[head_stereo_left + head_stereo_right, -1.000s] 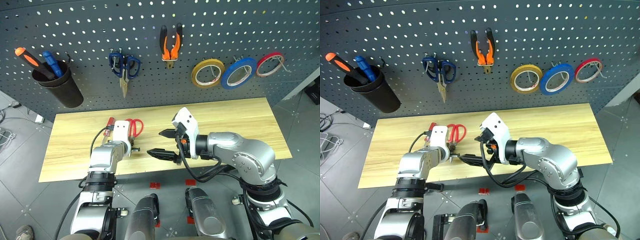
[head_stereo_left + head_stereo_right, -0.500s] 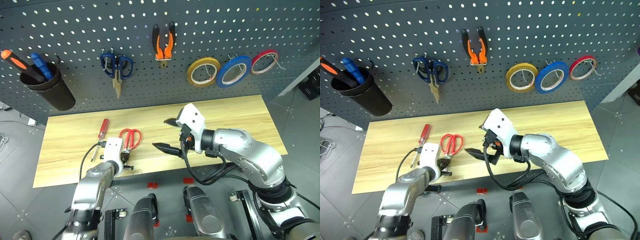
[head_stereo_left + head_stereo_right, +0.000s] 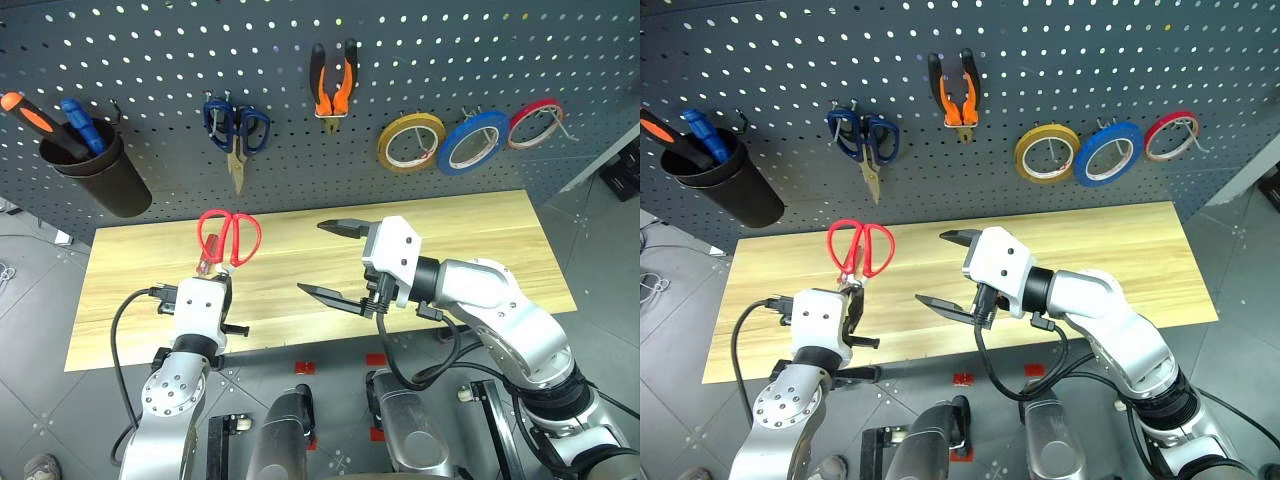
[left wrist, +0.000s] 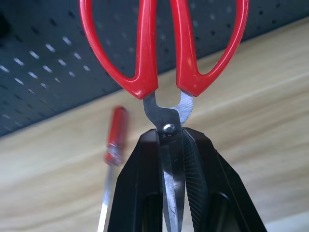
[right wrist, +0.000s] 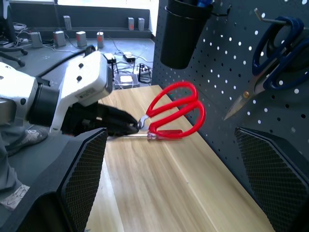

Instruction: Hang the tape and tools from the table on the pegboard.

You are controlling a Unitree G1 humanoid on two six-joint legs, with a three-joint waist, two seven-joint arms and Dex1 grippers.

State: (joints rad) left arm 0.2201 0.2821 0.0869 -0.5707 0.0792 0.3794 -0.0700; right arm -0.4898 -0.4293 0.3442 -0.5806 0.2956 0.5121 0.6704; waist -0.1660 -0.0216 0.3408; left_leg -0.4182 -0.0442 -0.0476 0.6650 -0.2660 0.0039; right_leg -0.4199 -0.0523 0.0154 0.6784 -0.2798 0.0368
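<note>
Left arm: forearm rises from below the near table edge, left gripper (image 3: 212,268) pointing forward toward the pegboard (image 3: 150,60). Its fingers (image 4: 145,174) are clenched on the steel blades of the red-handled scissors (image 3: 228,236), gripping just below the pivot screw. The blades run down between the two black fingers; the red loop handles stick out past the fingertips, raised above the table (image 3: 480,235) and pointing toward the board.

Right arm: elbow bent, forearm reaching across toward the robot's left, right gripper (image 3: 335,262) held above the middle of the table. Its two fingers are spread wide apart, with nothing between them. In the right wrist view the scissors and the left gripper sit between the two spread fingers, well apart from both.

Screwdriver (image 4: 115,140) with the translucent red handle lies flat on the table, just beside the held scissors as the left wrist view shows it, shaft pointing toward the near edge.

On the pegboard: orange-and-black pliers (image 3: 335,88) hang from a hook; blue tape (image 3: 473,142) hangs between a yellow roll (image 3: 411,142) and a red roll (image 3: 536,123).
</note>
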